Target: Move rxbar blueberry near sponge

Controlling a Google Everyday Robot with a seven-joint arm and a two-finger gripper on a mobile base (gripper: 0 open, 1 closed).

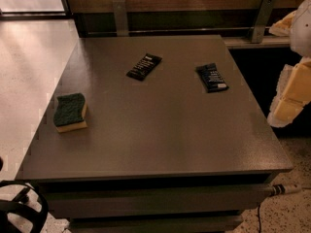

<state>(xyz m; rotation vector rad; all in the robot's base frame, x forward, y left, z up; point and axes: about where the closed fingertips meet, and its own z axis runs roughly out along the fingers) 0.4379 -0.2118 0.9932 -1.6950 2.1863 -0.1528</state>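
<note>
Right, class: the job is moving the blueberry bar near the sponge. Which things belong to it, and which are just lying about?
Job: rxbar blueberry, far right; sponge, left edge; claw, right of the table.
Lying about: black bar, far middle.

one view | above table [146,144] front, looking down | hand [293,89] seemingly right edge

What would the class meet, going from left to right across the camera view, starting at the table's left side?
Dark-green-topped yellow foam sponge → black-wrapped snack bar with white lettering → navy-blue-wrapped rxbar blueberry → the robot's pale claw, hanging off the right edge of the grey table.
</note>
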